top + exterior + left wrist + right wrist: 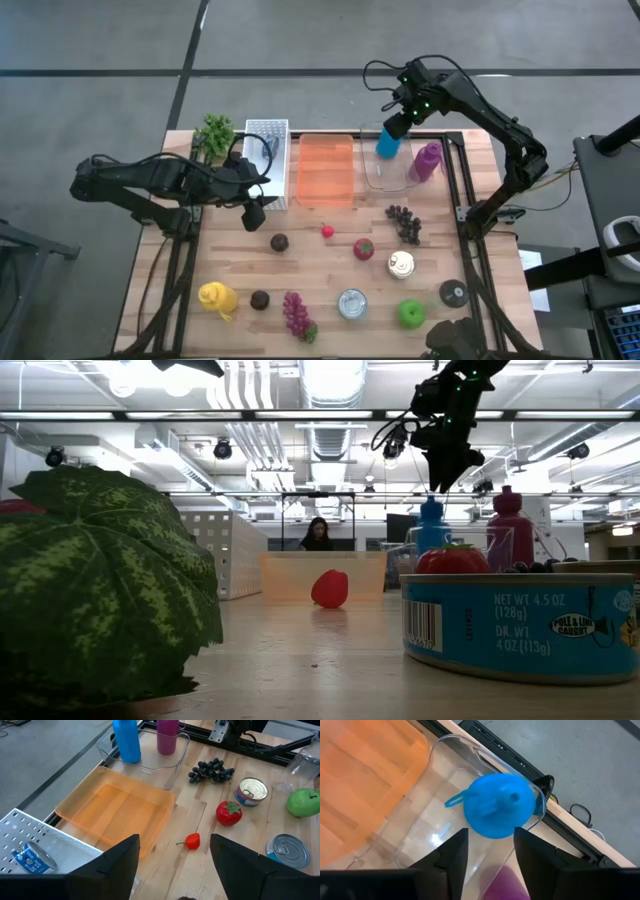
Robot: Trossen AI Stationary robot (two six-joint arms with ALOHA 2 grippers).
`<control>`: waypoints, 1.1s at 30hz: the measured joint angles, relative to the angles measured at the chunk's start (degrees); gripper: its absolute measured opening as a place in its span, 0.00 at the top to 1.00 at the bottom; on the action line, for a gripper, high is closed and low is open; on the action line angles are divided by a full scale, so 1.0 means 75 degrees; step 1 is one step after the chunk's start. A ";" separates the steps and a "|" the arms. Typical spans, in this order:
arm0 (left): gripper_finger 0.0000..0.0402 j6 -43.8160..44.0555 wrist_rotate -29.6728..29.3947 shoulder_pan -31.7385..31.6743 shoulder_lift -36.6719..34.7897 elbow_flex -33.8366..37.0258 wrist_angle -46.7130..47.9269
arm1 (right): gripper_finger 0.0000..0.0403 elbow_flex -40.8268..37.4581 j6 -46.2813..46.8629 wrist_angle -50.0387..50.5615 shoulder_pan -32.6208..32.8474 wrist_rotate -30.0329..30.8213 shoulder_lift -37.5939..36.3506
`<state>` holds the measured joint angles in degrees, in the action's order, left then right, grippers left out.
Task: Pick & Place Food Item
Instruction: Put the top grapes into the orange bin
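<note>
A blue bottle (pixel 388 146) stands upright on its base in a clear tray (pixel 372 178) at the table's far side, beside a purple bottle (pixel 428 160). My right gripper (pixel 397 125) hangs just above the blue bottle's cap (pixel 495 812), pointing steeply down. Its fingers (pixel 451 855) are part open, short of the cap and clear of it. My left gripper (pixel 255 212) waits open over the table's left part, beside a white rack (pixel 266 135), with nothing between its fingers (pixel 120 862).
An orange tray (pixel 326 170) lies between the rack and the clear tray. A can (pixel 32 860) lies in the rack. Across the table lie dark grapes (pixel 404 222), a tomato (pixel 364 248), a small red fruit (pixel 327 231), two cans (pixel 401 264), a green apple (pixel 411 314) and purple grapes (pixel 296 314).
</note>
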<state>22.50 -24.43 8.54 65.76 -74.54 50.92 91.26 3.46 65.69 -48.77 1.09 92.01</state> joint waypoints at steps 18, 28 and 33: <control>0.44 0.0003 0.0000 0.0000 0.0000 0.0000 0.0001 | 0.54 0.0000 -0.0027 -0.0304 0.0000 0.0022 0.0000; 0.41 0.0003 0.0000 0.0000 -0.0003 0.0000 0.0000 | 0.58 0.0000 0.0197 -0.0512 0.0000 0.0013 0.0000; 0.39 0.0003 0.0000 -0.0006 -0.0003 0.0000 0.0000 | 0.60 0.0026 0.0657 -0.0367 0.0000 -0.0007 -0.0184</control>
<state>22.52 -24.43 8.49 65.73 -74.54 50.92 91.46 8.38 62.94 -48.77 1.04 90.63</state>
